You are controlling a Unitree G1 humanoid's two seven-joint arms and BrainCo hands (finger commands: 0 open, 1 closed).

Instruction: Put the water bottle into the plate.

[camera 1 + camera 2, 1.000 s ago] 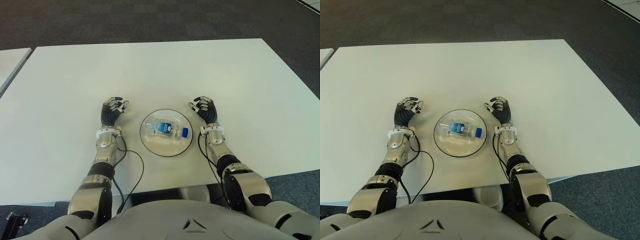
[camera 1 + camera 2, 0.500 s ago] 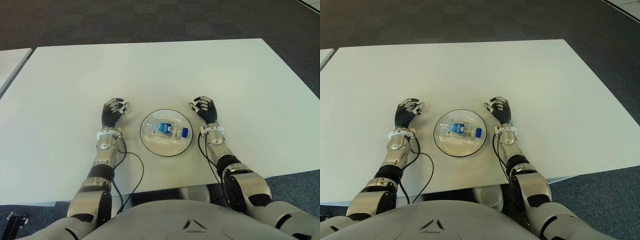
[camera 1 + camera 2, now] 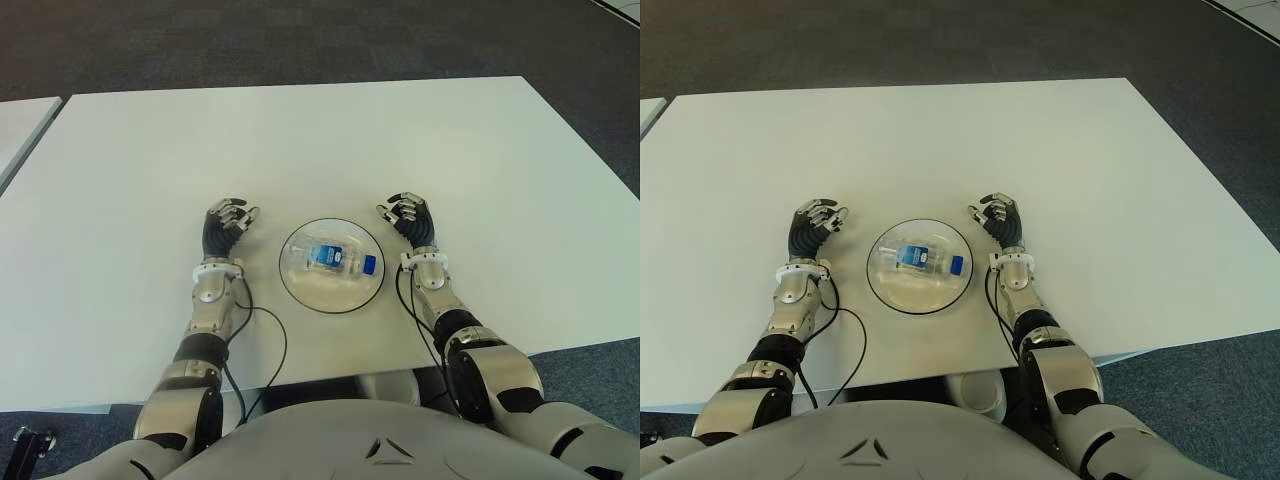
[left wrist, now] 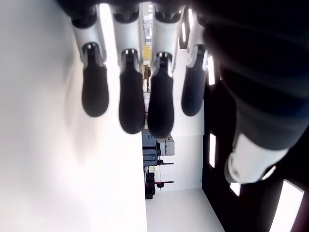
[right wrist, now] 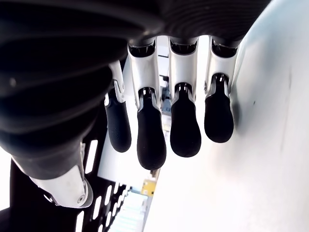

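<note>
Fingers (image 4: 130, 96) of the left hand (image 3: 224, 225) hang loosely curled and empty; the right hand (image 3: 410, 220) looks the same, holding nothing. Between both hands, the water bottle (image 3: 340, 260) lies on its side in the clear plate (image 3: 300, 290) on the white worktop (image 3: 300, 140)

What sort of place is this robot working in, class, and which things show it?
Probably an office or lab room: a plain white table stands on dark grey carpet, with a second table's edge at the left. A water bottle lies in a plate.
</note>
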